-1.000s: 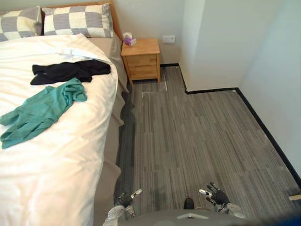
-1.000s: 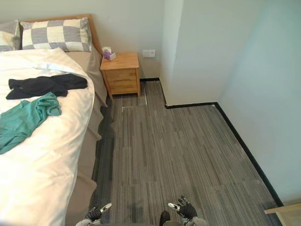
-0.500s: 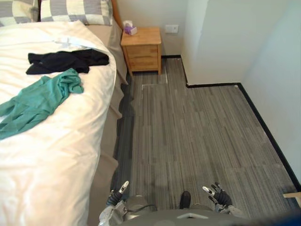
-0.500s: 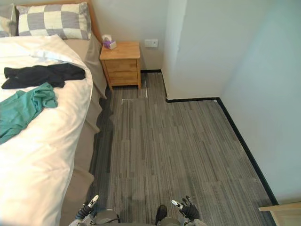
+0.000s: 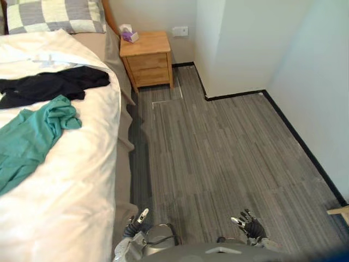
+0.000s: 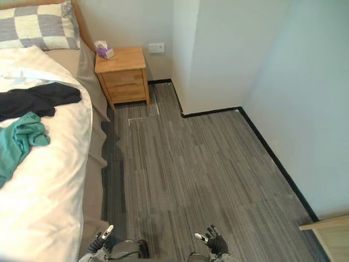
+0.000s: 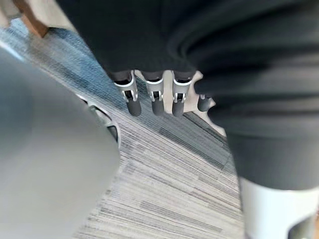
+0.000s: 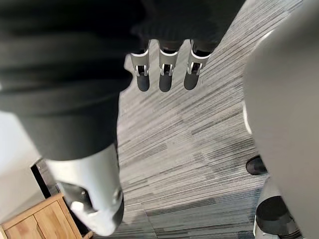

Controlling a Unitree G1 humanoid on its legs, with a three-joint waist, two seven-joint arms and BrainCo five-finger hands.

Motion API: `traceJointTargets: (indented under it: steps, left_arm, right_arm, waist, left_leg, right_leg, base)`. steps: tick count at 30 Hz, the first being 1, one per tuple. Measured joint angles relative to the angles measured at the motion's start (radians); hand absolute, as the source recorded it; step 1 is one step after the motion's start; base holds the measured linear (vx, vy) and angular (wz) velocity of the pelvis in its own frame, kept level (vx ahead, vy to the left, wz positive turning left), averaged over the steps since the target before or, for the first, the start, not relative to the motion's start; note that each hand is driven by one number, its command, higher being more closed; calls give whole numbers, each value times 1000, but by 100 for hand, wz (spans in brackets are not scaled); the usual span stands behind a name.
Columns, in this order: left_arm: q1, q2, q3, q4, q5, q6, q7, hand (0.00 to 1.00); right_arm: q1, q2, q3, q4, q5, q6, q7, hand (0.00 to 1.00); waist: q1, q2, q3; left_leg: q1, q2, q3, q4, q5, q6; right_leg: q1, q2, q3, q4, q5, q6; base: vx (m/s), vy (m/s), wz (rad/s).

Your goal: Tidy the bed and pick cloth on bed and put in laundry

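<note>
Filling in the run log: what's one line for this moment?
green cloth, black cloth: on bed, not yet picked | left hand: open, empty | right hand: open, empty

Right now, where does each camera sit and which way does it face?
Left eye view: on the head, facing down at the bed, green cloth, black cloth, nightstand and carpet; left hand and right hand at the bottom edge.
Right eye view: beside it on the head, same scene and hands.
Left wrist view: on the left wrist, looking along its open fingers at the carpet.
Right wrist view: on the right wrist, along its open fingers at carpet and a wooden cabinet.
Shared: both eye views show bed and nightstand.
</note>
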Motion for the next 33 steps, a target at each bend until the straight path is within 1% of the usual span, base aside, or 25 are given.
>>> traceJointTargets:
  steps: [2,3,4,5,6,7,8,10,12,14,16,17,18,19,20,21,22,23,25,26,28,29,30,32,33]
  left_arm:
    - [2,3,-3,2,3,1,-12,0]
    - [1,19,-32,12,14,-1,-20,0]
    - [-1,28,-51,19,22,-2,-20,0]
    - [-8,45,-79,37,28,-5,-24,0]
    - [-9,60,-94,45,32,-9,-26,0]
    - [-14,66,-105,46,33,-11,-28,0]
    - [-12,67,-109,46,32,-16,-30,0]
    - [-14,69,-109,46,27,-23,-31,0]
    - [-25,67,-109,46,18,-23,-32,0]
    - [-40,54,-109,45,18,-24,-33,0]
    - [-47,59,-106,41,18,-29,-34,0]
    - [-63,29,-98,64,18,-23,-33,0]
    - [-72,5,-99,44,20,-25,-38,0]
    - [-73,4,-99,43,20,-25,-38,0]
    - [-105,-39,-78,46,22,-40,-35,0]
    - [-89,-27,-73,51,34,-37,-34,0]
    - [-87,-24,-64,50,50,-37,-34,0]
    - [-95,-36,-55,59,63,-33,-33,0]
    - [-106,-46,-40,56,86,-24,-32,0]
    - [-105,-48,-25,52,90,-19,-25,0]
    - [-102,-58,27,41,92,-17,-17,0]
    - [-100,-61,59,35,92,-21,-17,0]
    - [-89,-59,79,32,99,-26,-18,0]
    - [-64,-53,92,2,114,-30,-19,0]
    - [-53,-45,90,-3,120,-37,-20,0]
  right_arm:
    - [0,12,-25,5,-12,7,-14,0]
    - [-2,22,-78,33,-12,11,-16,0]
    - [-6,24,-97,37,-11,13,-17,0]
    - [-14,20,-116,37,-4,18,-19,0]
    - [-16,21,-122,35,11,15,-25,0]
    - [-20,15,-122,33,12,17,-30,0]
    - [-23,13,-122,32,13,20,-32,0]
    - [-24,24,-121,12,20,18,-35,0]
    - [-26,41,-122,-12,32,3,-39,0]
    - [-26,40,-120,-10,49,-2,-43,0]
    - [-20,49,-96,-2,48,2,-47,0]
    - [-31,15,-98,15,48,9,-53,0]
    - [-45,1,-100,29,46,18,-61,0]
    - [-46,1,-100,30,46,18,-61,0]
    - [-53,-8,-101,6,50,16,-62,0]
    - [-53,-3,-54,11,44,18,-64,0]
    - [-48,6,-40,18,48,19,-64,0]
    - [-55,3,-42,17,44,16,-68,0]
    - [-80,6,-39,39,46,19,-78,0]
    - [-84,2,-39,38,48,29,-87,0]
    - [-83,0,-44,36,48,39,-91,0]
    - [-78,-4,-54,36,49,41,-91,0]
    - [-77,-10,-58,30,49,41,-93,0]
    - [-69,-10,-60,31,48,42,-93,0]
    - [-68,-6,-60,36,48,42,-92,0]
  waist:
    - [0,-14,-18]
    - [10,-24,-29]
    - [11,-26,-30]
    - [2,-39,-30]
    - [-8,-56,-33]
    - [-21,-51,-29]
    - [-26,-54,-30]
    - [-27,-58,-28]
    - [-39,-53,-25]
    - [-53,-44,-19]
    - [-62,-67,-24]
    - [-50,-25,-11]
    - [-48,-5,1]
    - [-48,-5,2]
    - [-64,4,37]
    - [-65,7,15]
    - [-68,-24,7]
    - [-65,-4,-5]
    - [-68,-13,-3]
    - [-68,-3,-5]
    - [-72,8,-4]
    - [-70,25,3]
    - [-67,33,10]
    - [-59,38,9]
    - [-53,31,10]
  left_leg:
    - [22,-25,-6,-34,-12,-3]
    - [49,-54,-15,-77,-27,-7]
    - [57,-66,-23,-87,-27,-6]
    - [87,-91,-43,-111,-28,-5]
    - [124,-119,-69,-135,-26,2]
    - [158,-123,-92,-140,-29,19]
    - [183,-120,-109,-139,-43,24]
    - [226,-100,-146,-140,-73,11]
    - [257,-65,-177,-154,-90,-9]
    - [315,-16,-226,-193,-100,-38]
    - [345,-8,-259,-200,-99,-87]
    - [356,30,-298,-187,-90,-102]
    - [337,7,-313,-195,-78,-99]
    - [337,6,-314,-196,-77,-98]
    - [352,-14,-301,-210,7,-75]
    - [378,10,-308,-207,-2,-88]
    - [392,13,-317,-201,-14,-95]
    - [401,42,-317,-192,-19,-89]
    - [390,55,-327,-150,3,-85]
    - [358,71,-346,-67,10,-87]
    - [244,86,-407,193,70,-119]
    - [149,100,-449,395,216,-153]
    - [56,127,-454,591,241,-158]
    - [-68,131,-433,757,166,-153]
    - [-131,117,-408,750,120,-139]
  right_leg:
    - [-1,-14,-1,19,-9,14]
    - [-56,-41,0,165,-60,32]
    - [-104,-62,0,278,-78,30]
    - [-206,-109,16,521,-66,25]
    - [-287,-153,46,717,9,24]
    - [-324,-167,61,827,73,32]
    - [-350,-164,74,896,67,25]
    - [-412,-138,74,946,-8,7]
    - [-473,-107,30,902,-53,-2]
    - [-491,-70,-35,710,-61,-20]
    - [-456,-39,-13,379,27,-8]
    - [-395,-2,-68,336,50,-68]
    - [-380,-9,-66,336,51,-69]
    - [-380,-10,-65,341,50,-68]
    - [-456,-27,-44,543,11,-52]
    - [-432,0,-19,413,14,-58]
    - [-418,5,-22,375,8,-99]
    - [-406,24,-59,402,-21,-105]
    - [-401,28,-67,439,-82,-106]
    - [-387,40,-76,444,-114,-110]
    - [-341,58,-87,432,-152,-106]
    - [-279,87,-87,390,-163,-110]
    - [-210,113,-85,336,-169,-128]
    - [-117,125,-84,273,-181,-143]
    - [-56,126,-73,221,-182,-141]
  base:
    - [211,47,1]
    - [194,41,14]
    - [228,74,38]
    - [201,84,59]
    - [300,60,77]
    - [291,7,69]
    - [259,-34,51]
    - [288,-115,49]
    - [387,-241,68]
    - [385,-277,84]
    - [451,-339,71]
    - [572,-349,45]
    - [526,-303,29]
    - [349,-222,44]
    - [214,-188,40]
    - [215,-206,50]
    - [289,-220,29]
    - [318,-247,27]
    - [308,-243,17]
    - [279,-203,9]
    - [289,-186,6]
    - [336,-151,-6]
    - [349,-133,-10]
    - [380,-70,-21]
    - [387,-48,-27]
